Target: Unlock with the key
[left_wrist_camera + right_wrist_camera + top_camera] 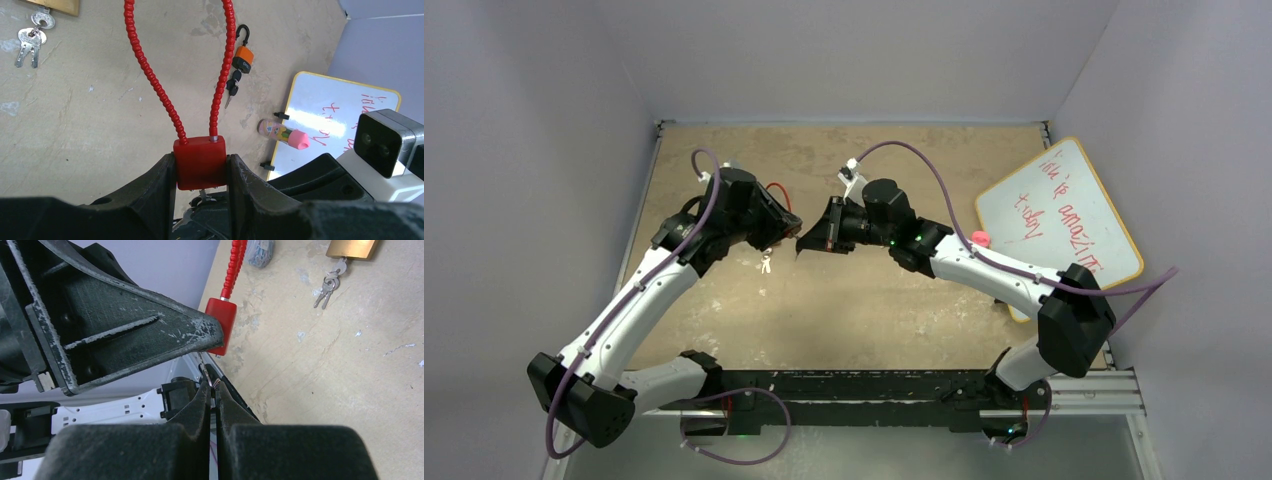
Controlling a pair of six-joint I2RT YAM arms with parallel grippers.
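Observation:
A red padlock (pixel 201 162) with a long red beaded cable loop (pixel 150 75) sits between the fingers of my left gripper (pixel 201 166), which is shut on its body. A small metal key (pixel 203 195) sticks out of the lock's underside. In the right wrist view the same lock (pixel 222 322) shows past my left gripper's finger (pixel 150 335), and my right gripper (pixel 212 387) is shut on the key (pixel 204 371) just below the lock. From above, the two grippers (pixel 774 235) (pixel 809 240) meet tip to tip over the middle of the table.
A brass padlock (pixel 55 5) with a bunch of keys (pixel 31 40) lies at the far left. A small orange padlock (pixel 242 57) with black-headed keys lies beyond the red loop. A whiteboard (pixel 1054 225) and a pink-capped marker (pixel 282 134) lie to the right.

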